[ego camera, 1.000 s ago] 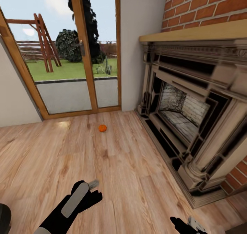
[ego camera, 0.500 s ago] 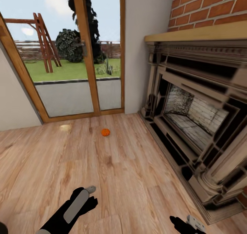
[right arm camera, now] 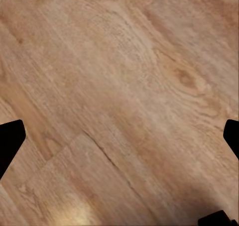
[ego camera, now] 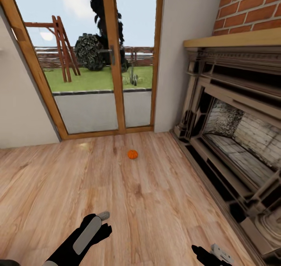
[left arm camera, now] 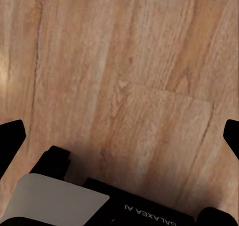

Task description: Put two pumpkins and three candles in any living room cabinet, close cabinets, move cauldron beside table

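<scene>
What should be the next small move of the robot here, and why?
Probably roll the base forward toward the pumpkin. It lies alone on the wooden floor in front of the glass door, well ahead of both arms. The left claw and the right claw both look open and empty over bare planks, so neither seems able to reach it yet.

Open wood floor [ego camera: 117, 195] ahead, unobstructed up to pumpkin [ego camera: 132, 154] lying alone near far edge. Bounded on right edge by fireplace surround [ego camera: 234, 141], at far edge by glazed door [ego camera: 97, 70] and wall [ego camera: 175, 55], door apparently closed.
</scene>
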Tool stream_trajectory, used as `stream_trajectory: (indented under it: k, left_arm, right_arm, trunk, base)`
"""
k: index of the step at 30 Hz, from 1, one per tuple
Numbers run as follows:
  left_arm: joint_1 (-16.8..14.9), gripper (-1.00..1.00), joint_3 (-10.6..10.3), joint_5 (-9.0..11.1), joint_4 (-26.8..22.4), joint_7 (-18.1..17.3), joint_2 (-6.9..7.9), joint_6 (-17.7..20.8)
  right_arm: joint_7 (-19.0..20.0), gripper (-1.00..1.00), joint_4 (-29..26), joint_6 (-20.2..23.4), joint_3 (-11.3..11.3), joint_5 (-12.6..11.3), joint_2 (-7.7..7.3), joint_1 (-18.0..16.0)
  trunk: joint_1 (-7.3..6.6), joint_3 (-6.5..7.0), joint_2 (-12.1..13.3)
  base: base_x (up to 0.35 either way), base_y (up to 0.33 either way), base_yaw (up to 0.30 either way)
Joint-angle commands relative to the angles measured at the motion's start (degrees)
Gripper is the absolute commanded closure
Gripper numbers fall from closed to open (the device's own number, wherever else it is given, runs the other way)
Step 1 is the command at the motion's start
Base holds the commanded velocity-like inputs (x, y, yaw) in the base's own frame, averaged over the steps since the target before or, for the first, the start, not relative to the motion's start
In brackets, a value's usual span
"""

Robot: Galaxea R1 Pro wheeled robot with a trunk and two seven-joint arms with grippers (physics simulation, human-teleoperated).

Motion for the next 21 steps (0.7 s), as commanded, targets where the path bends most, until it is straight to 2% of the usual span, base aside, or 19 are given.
stream_trajectory:
  k: [1,5,9,11,15,21]
  left_arm:
    - [-0.05,-1.00,-0.25,0.41,-0.06,0.43,0.08,0.03]
    - [-0.05,-1.00,-0.47,-0.18,0.00,0.43,0.02,0.03]
    - [-0.05,-1.00,-0.83,-4.91,0.08,0.36,-0.05,-0.03]
    - [-0.05,-1.00,-0.86,-6.40,0.19,0.35,-0.18,-0.06]
    - [-0.05,-1.00,-0.87,-7.08,0.41,0.35,-0.24,-0.13]
    - [-0.05,-1.00,-0.97,-7.03,0.78,-0.02,-0.25,-3.43]
  right_arm:
    - [0.04,-1.00,-0.06,0.21,0.09,-0.42,-0.03,-0.01]
    - [-0.01,-1.00,0.22,0.01,0.09,-0.37,-0.03,-0.01]
    - [0.03,-1.00,0.27,-0.13,0.09,-0.34,-0.03,-0.01]
    - [0.03,-1.00,0.27,-0.14,0.09,-0.33,-0.03,-0.01]
    - [0.04,-1.00,0.28,-0.15,0.34,-0.33,-0.03,-0.01]
    - [-0.05,-1.00,0.28,-0.19,1.95,-0.33,-0.03,-0.01]
  trunk:
    - [0.03,-0.05,-0.02]
    - [0.03,-0.05,-0.02]
    - [0.03,-0.05,-0.02]
    - [0.03,-0.05,-0.02]
    - [0.03,-0.05,-0.02]
    - [0.03,-0.05,-0.02]
  base:
    - [0.308,0.184,0.006]
    - [0.328,0.138,0.002]
    - [0.338,0.110,0.000]
    - [0.339,0.107,0.000]
    - [0.340,0.106,0.000]
    - [0.338,0.120,0.000]
